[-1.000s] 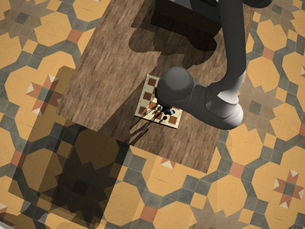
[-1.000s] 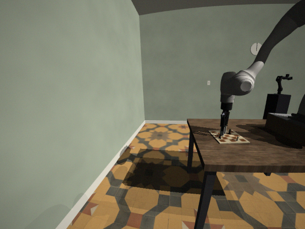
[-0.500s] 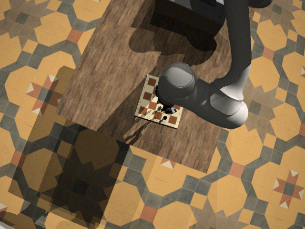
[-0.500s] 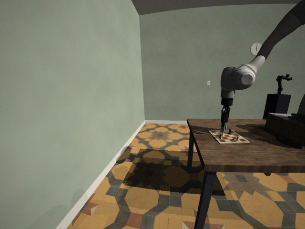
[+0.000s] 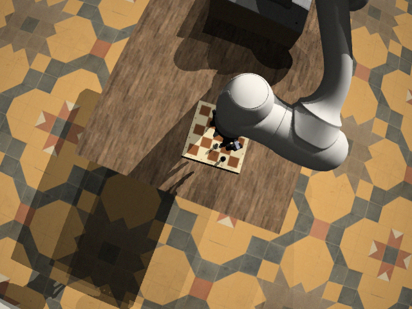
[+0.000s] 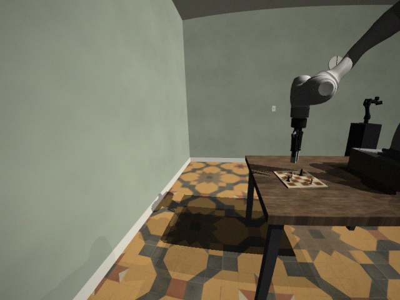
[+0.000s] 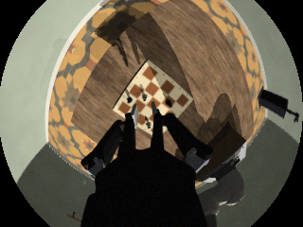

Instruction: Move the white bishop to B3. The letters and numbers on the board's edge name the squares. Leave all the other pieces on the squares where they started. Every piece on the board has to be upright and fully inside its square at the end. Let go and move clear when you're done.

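My gripper (image 6: 294,159) hangs high over the board (image 6: 292,186). Its fingers are a little apart and hold nothing. The white bishop (image 6: 291,175) (I think it is that pale piece) stands upright on the board, almost straight below the gripper. I cannot read the board's letters.

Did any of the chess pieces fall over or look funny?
Nothing stands out. The few pieces that show on the chessboard look upright, though they are small and the arm hides part of the board from above. The tool hangs above the board, slightly open, holding nothing.
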